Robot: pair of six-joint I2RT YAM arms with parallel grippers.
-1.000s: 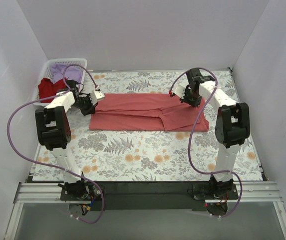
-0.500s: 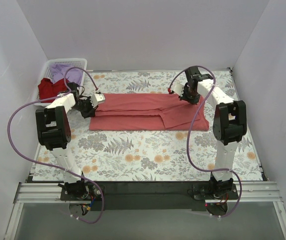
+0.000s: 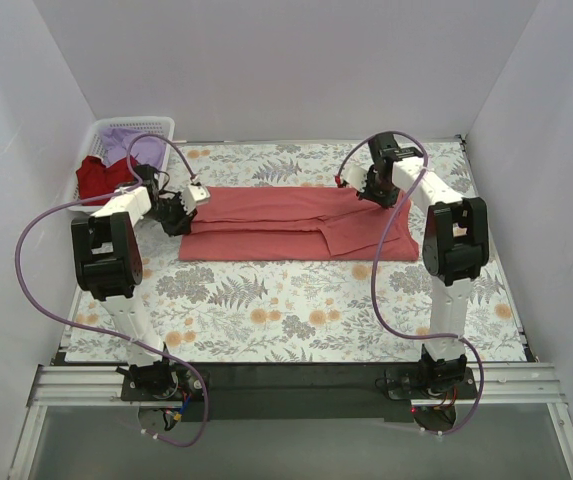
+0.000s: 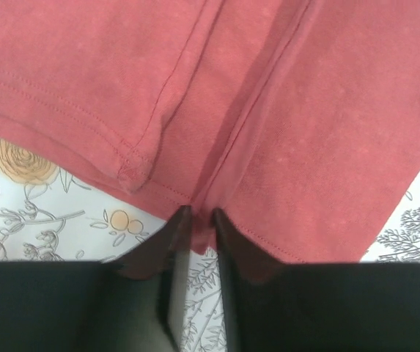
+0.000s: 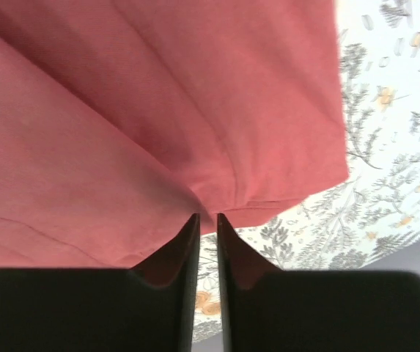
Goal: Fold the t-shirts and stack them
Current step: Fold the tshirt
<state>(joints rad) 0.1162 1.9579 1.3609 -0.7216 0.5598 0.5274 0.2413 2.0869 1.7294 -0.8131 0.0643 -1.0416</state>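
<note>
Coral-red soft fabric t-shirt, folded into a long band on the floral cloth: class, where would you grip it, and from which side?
Probably the layered edges near its two ends, each pinched from outside. The coral-red soft fabric t-shirt lies flat and long, so only its edges offer a lip; the left end effector and right end effector are pinched there now.

Enclosed white work cell, evenly lit.
Plain walls (image 3: 286,70) bound three sides; a grey-and-orange floral cloth (image 3: 296,300) covers the table; a white lattice basket (image 3: 156,124) sits at its far-left corner; aluminium rails (image 3: 511,383) line the near edge.
</note>
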